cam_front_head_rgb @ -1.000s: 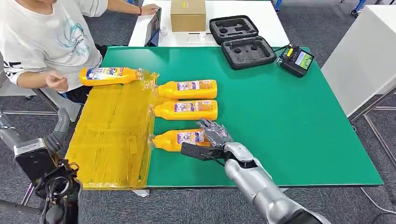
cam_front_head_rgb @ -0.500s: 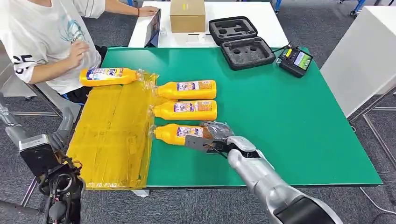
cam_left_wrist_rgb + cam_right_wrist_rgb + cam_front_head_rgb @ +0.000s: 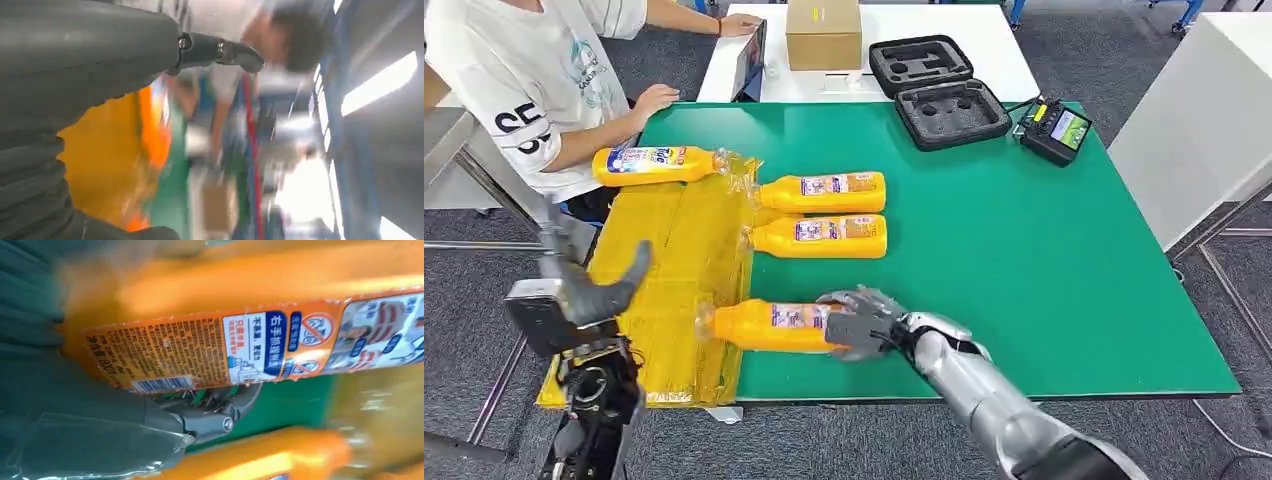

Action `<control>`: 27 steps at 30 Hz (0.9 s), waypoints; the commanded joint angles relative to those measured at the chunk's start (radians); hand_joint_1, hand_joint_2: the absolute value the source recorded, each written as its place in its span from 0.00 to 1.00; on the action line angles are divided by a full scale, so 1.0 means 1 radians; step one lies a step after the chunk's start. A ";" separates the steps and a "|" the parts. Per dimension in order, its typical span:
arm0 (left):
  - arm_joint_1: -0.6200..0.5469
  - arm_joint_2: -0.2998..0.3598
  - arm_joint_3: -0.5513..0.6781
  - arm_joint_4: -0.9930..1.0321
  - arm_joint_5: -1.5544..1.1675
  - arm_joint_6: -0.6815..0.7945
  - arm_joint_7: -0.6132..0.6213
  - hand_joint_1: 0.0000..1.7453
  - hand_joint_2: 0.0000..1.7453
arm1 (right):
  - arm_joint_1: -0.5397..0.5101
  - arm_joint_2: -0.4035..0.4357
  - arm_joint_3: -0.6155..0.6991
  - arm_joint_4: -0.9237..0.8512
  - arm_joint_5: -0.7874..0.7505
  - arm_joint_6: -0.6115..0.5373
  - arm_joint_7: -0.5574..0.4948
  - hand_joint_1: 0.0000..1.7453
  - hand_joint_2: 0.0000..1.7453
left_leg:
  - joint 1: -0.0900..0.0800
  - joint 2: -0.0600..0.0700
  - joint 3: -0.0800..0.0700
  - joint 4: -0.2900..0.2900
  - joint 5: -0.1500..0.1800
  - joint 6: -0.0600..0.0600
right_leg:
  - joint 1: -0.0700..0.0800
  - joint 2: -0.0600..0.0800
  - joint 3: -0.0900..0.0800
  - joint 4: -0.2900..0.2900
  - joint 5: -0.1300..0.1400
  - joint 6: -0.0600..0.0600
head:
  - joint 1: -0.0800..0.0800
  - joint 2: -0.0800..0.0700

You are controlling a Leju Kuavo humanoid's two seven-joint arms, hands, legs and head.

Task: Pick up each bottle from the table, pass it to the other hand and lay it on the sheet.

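From the head view I see the green bench (image 3: 1044,250) with a wide open stretch across the right half of the frame, bare green running to the right and lower edges. I count four orange bottles. My right robot hand (image 3: 856,325) is at lower centre, fingers wrapped round the base end of the held bottle (image 3: 769,326), which lies level with its cap end over the right edge of the yellow sheet (image 3: 664,270). Two more lie side by side on the green at centre, the upper middle bottle (image 3: 824,191) and the lower middle bottle (image 3: 820,236), caps at the sheet's edge. The far bottle (image 3: 649,164) lies at the sheet's upper left corner. My left robot hand (image 3: 589,290) is at lower left over the sheet's left edge, released, fingers spread, grasping nothing. A person (image 3: 534,90) sits at upper left, one hand on the bench corner. At the top sit one cardboard box (image 3: 824,32), one open black case (image 3: 939,90) and one handheld controller (image 3: 1056,128)

Left wrist view: blurred; the left robot hand (image 3: 75,90) has one finger stretched out, nothing in it

Right wrist view: the held bottle (image 3: 240,340) crosses the frame, label facing me, the right robot hand (image 3: 100,410) clamped round it, green bench behind
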 commanded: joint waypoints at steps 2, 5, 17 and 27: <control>-0.005 0.044 0.018 0.174 0.203 -0.179 0.055 0.00 1.00 | 0.138 0.034 -0.134 -0.335 -0.327 0.028 -0.104 1.00 1.00 | 0.000 0.002 0.001 0.000 -0.002 -0.001 | 0.000 0.003 0.001 0.000 -0.001 -0.001 | 0.000 0.000; 0.026 0.045 0.098 0.134 0.334 -0.209 0.087 0.00 1.00 | 0.187 0.048 -0.149 -0.463 -0.444 -0.007 -0.104 1.00 1.00 | 0.001 0.004 0.001 -0.001 -0.003 -0.002 | 0.000 0.005 0.000 0.000 -0.002 -0.002 | 0.000 0.000; 0.084 0.035 0.262 0.018 0.474 -0.227 0.057 0.00 1.00 | 0.199 0.042 -0.118 -0.498 -0.524 -0.091 -0.104 1.00 1.00 | 0.000 0.000 -0.007 0.000 -0.001 -0.001 | 0.000 0.001 -0.007 0.000 -0.001 -0.001 | 0.000 0.000; 0.095 0.030 0.110 0.007 0.402 -0.378 0.136 0.00 1.00 | 0.183 0.056 -0.139 -0.391 -0.523 -0.165 -0.104 1.00 1.00 | 0.001 -0.001 -0.005 0.000 -0.002 -0.001 | 0.000 -0.001 -0.004 0.000 -0.002 -0.001 | 0.000 0.000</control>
